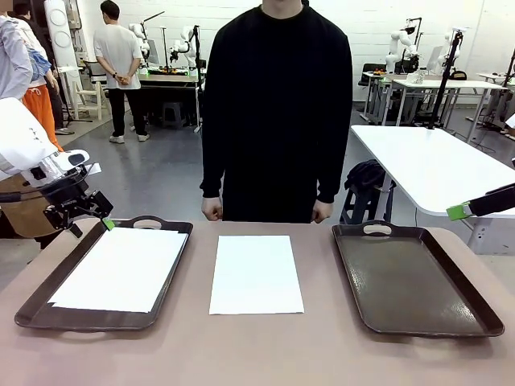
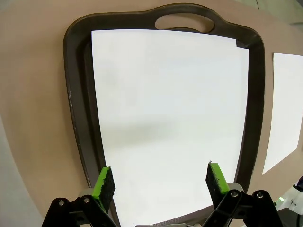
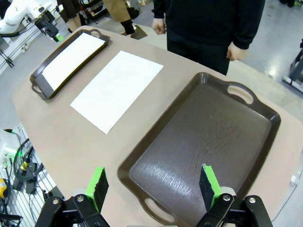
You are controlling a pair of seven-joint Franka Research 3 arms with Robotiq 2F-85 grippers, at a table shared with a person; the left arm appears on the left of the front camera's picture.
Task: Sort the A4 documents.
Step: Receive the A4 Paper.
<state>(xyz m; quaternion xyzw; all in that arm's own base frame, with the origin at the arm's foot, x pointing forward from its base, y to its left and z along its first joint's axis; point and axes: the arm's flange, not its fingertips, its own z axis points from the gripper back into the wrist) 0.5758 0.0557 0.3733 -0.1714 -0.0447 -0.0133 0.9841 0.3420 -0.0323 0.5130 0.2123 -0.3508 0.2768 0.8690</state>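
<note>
The middle sheet [image 1: 256,273] is judged light, floppy; an edge is best pinched. Jaws of left gripper [image 2: 160,178] and right gripper [image 3: 152,182] are seen open.

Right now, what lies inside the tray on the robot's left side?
A white A4 sheet lies flat in the left tray, covering most of its floor. Whatever is beneath it is hidden, so more sheets cannot be ruled out.

A4 documents [image 1: 256,274] are looking like matt, smooth white paper. Right tray [image 1: 410,281] is showing glossy, scuffed brown plastic. Tabletop [image 1: 265,346] is looking matt.
</note>
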